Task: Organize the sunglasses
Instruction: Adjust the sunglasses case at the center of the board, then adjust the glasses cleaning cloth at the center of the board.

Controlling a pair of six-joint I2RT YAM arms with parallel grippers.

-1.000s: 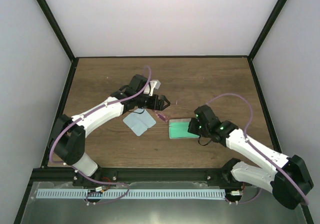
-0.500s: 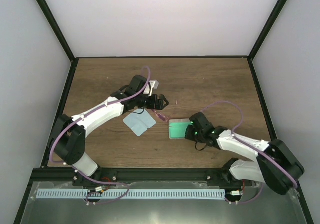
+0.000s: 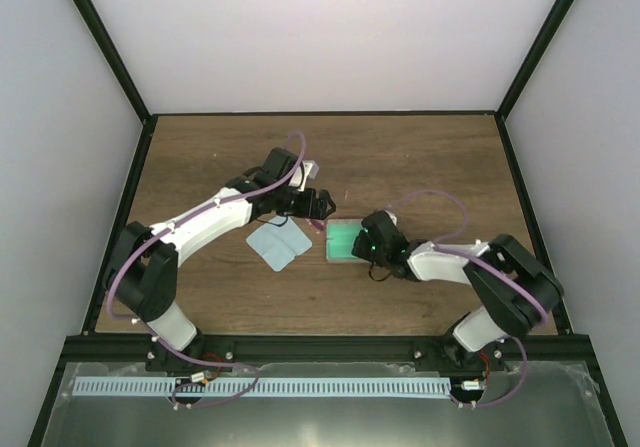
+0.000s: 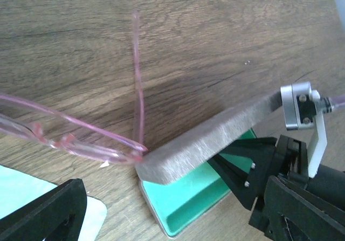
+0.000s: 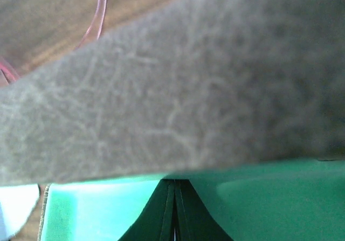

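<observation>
The sunglasses [image 4: 81,141], a slim pair with pink frames, lie unfolded on the wood, one temple [image 4: 138,68] pointing away. They touch the near corner of the case's grey lid [image 4: 215,136]. In the top view they [image 3: 319,228] lie between my left gripper [image 3: 321,205] and the case [image 3: 344,241]. The left gripper [image 4: 172,211] is open and empty above them. The case's lid is half raised over its green tray [image 4: 188,198]. My right gripper [image 5: 173,198] is shut, its fingers [image 4: 245,171] wedged under the lid over the green tray [image 5: 81,208].
A light blue cloth [image 3: 278,247] lies flat just left of the case, below the left gripper; its corner shows in the left wrist view [image 4: 24,190] and the right wrist view [image 5: 13,208]. Black frame rails edge the wooden table [image 3: 420,157].
The right gripper has swung left and forward, sliding the case up against the sunglasses. The left gripper has barely moved.
</observation>
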